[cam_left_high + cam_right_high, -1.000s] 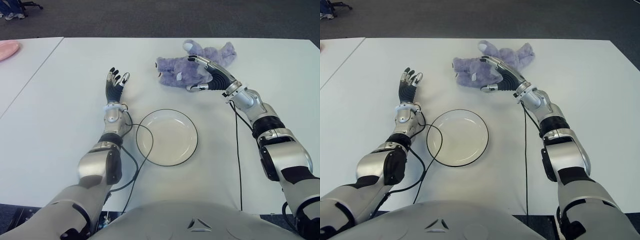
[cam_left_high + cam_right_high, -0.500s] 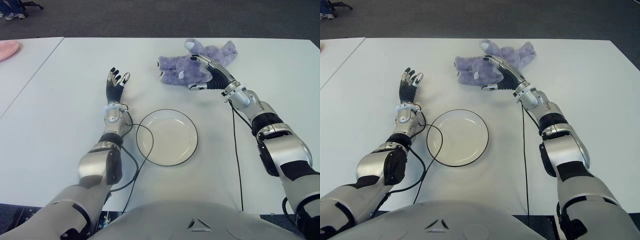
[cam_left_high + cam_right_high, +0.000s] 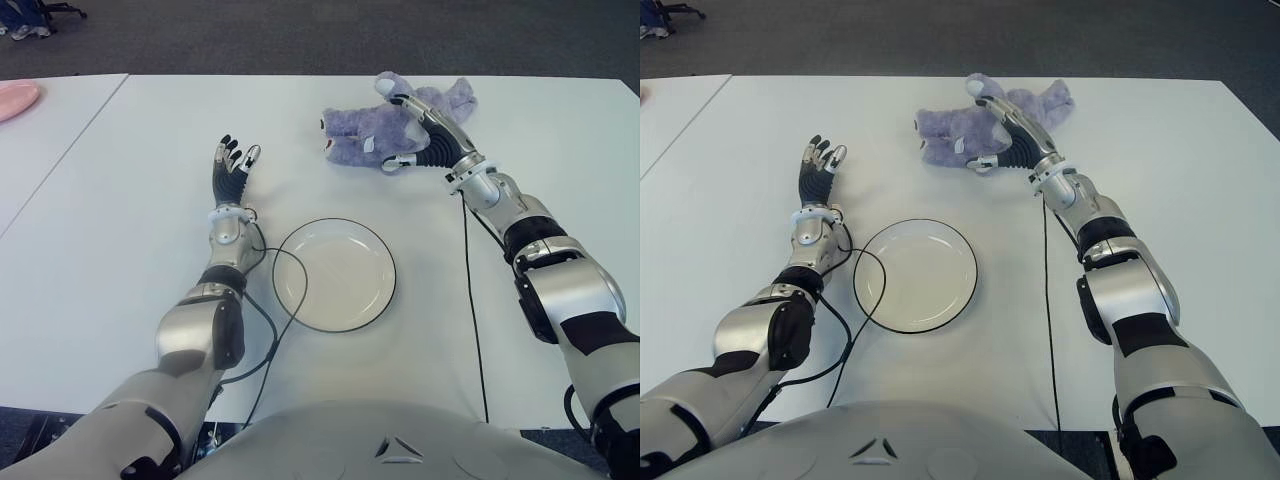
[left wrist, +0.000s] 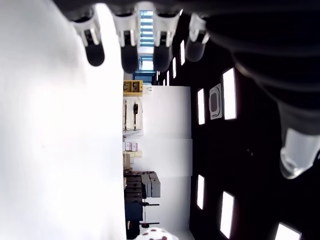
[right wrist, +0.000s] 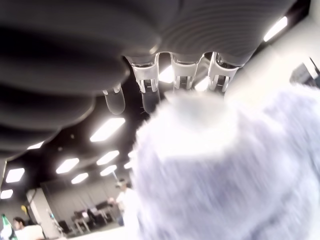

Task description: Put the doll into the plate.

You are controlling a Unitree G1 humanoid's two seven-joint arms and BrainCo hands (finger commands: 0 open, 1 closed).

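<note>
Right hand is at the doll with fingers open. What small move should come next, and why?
Probably close the right hand around the doll. Its spread fingers already reach over the plush body, but nothing is gripped yet, and the plate sits empty nearer the robot. The left hand shows open, left of the plate.

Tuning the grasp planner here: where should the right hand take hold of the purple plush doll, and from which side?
Grip the purple plush doll around its thick middle, coming in level from its right, near side, where the right hand hovers open. The doll lies flat with limbs splayed, so its bulky torso probably gives the fingers most to close on.
</note>
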